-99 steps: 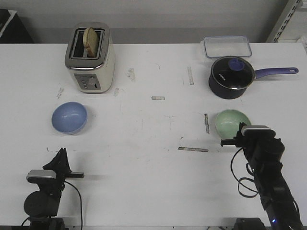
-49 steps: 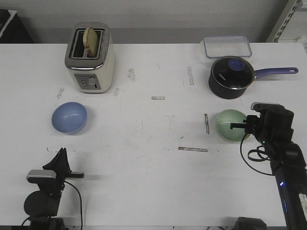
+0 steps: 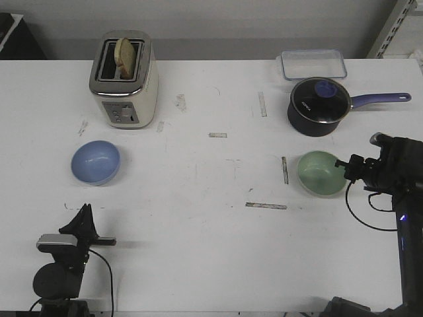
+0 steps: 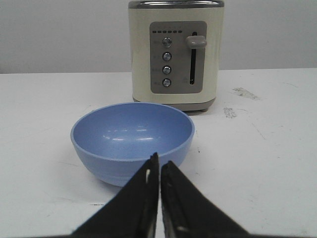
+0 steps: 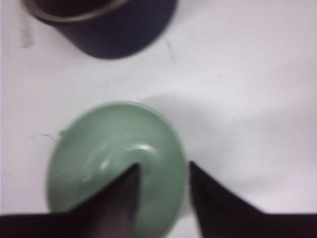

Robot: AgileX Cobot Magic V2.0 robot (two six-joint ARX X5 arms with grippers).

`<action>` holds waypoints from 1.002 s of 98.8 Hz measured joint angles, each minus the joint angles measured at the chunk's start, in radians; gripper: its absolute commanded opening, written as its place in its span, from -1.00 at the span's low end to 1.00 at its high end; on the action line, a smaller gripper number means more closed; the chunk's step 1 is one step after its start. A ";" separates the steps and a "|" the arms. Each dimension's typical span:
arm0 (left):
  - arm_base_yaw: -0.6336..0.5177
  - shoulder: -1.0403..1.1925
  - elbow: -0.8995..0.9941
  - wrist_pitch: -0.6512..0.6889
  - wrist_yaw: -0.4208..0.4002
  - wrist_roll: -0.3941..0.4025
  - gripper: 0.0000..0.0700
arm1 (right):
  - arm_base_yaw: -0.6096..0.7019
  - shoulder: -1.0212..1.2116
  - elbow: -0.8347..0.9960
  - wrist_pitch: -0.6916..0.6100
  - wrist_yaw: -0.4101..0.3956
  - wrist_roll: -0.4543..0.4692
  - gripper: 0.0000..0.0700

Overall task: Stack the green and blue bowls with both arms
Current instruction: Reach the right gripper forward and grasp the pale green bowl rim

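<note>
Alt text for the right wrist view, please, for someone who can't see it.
The right hand is open over the rim of a green bowl, one finger above the inside of the bowl, one above its right edge. The bowl sits on a white table, with a dark pan just beyond. The picture is blurred.

left arm (image 3: 58,277): black; rounded dark base joint; grey block on the wrist
left gripper (image 4: 159,171): 2 slim black fingers tapering to points; a pale fleck near 1 tip
left cable: thin, black, looping beside the arm
right arm (image 3: 403,198): black, boxy wrist housing; grey strip on top; small blue light lower down
right gripper (image 5: 162,171): 2 dark pointed fingers, blurred
right cable: thin, black, hanging in a loop
</note>
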 measured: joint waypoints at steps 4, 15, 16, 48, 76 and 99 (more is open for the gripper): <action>0.000 0.000 0.000 0.000 0.000 0.000 -1.00 | -0.010 0.017 0.000 -0.005 0.000 0.003 0.27; 0.000 0.000 0.000 0.000 0.000 0.000 -1.00 | -0.022 0.070 0.000 -0.012 -0.001 0.005 0.27; 0.000 0.000 0.000 0.000 0.000 0.000 -1.00 | -0.022 0.075 0.000 -0.013 -0.001 0.005 0.27; 0.000 0.000 0.000 0.000 0.000 0.000 -1.00 | -0.001 0.232 0.000 -0.019 -0.042 0.004 0.12; 0.000 0.000 0.000 0.000 0.000 0.000 -1.00 | 0.003 0.233 0.000 0.023 -0.046 0.005 -0.96; 0.000 0.000 0.000 0.000 0.000 0.000 -1.00 | 0.002 0.233 0.000 0.018 -0.045 0.005 -1.00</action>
